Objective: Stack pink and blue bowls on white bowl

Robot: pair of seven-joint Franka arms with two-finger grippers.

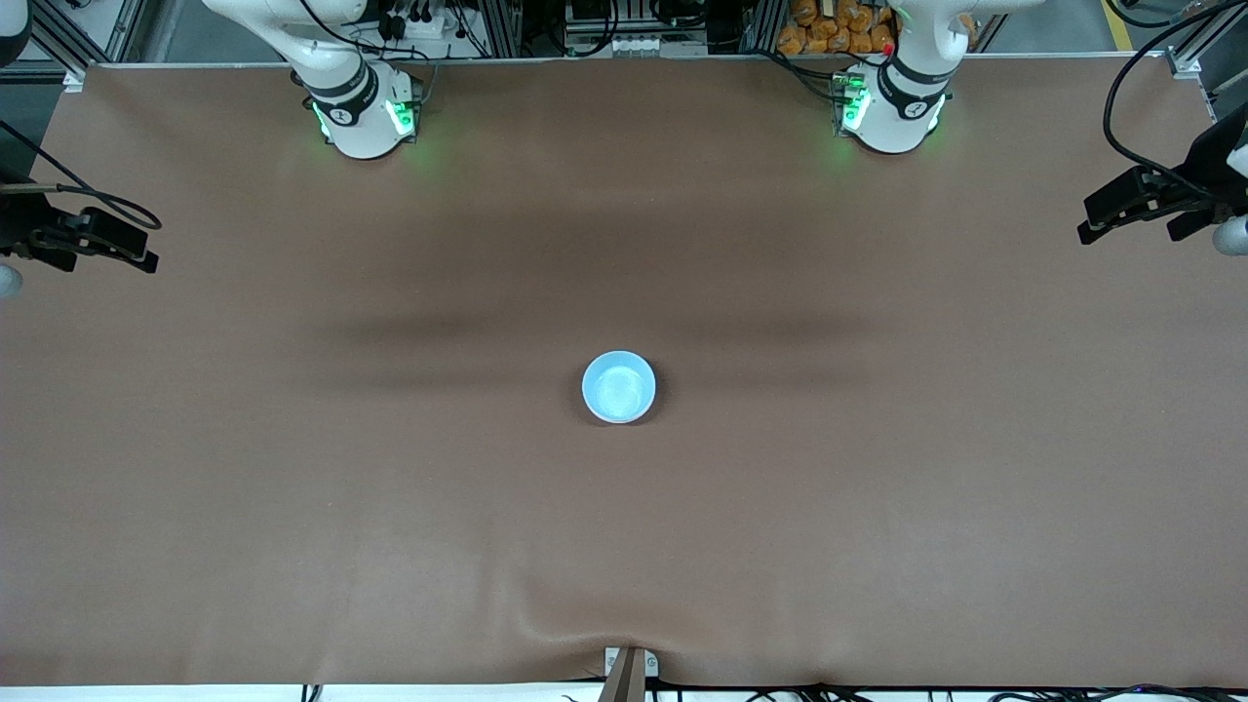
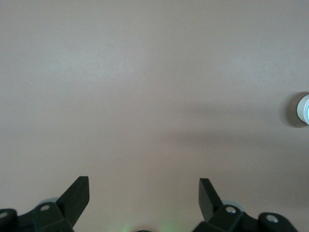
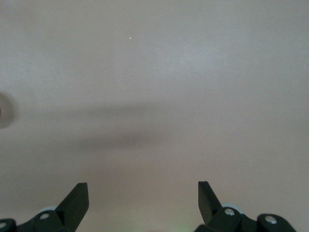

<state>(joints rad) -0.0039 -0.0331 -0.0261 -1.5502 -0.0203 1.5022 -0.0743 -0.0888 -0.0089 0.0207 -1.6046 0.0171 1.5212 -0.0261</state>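
A light blue bowl (image 1: 618, 387) stands upright in the middle of the table. It also shows at the edge of the left wrist view (image 2: 304, 108). No pink bowl and no white bowl shows apart from it; what lies under the blue bowl is hidden from above. My left gripper (image 1: 1090, 222) hangs open and empty over the left arm's end of the table, its fingers wide apart in its wrist view (image 2: 144, 187). My right gripper (image 1: 144, 246) hangs open and empty over the right arm's end (image 3: 143, 191). Both are well away from the bowl.
The brown table cover (image 1: 624, 546) has a raised wrinkle by a clamp (image 1: 626, 671) at the edge nearest the camera. The two arm bases (image 1: 366, 117) (image 1: 892, 112) stand along the farthest edge.
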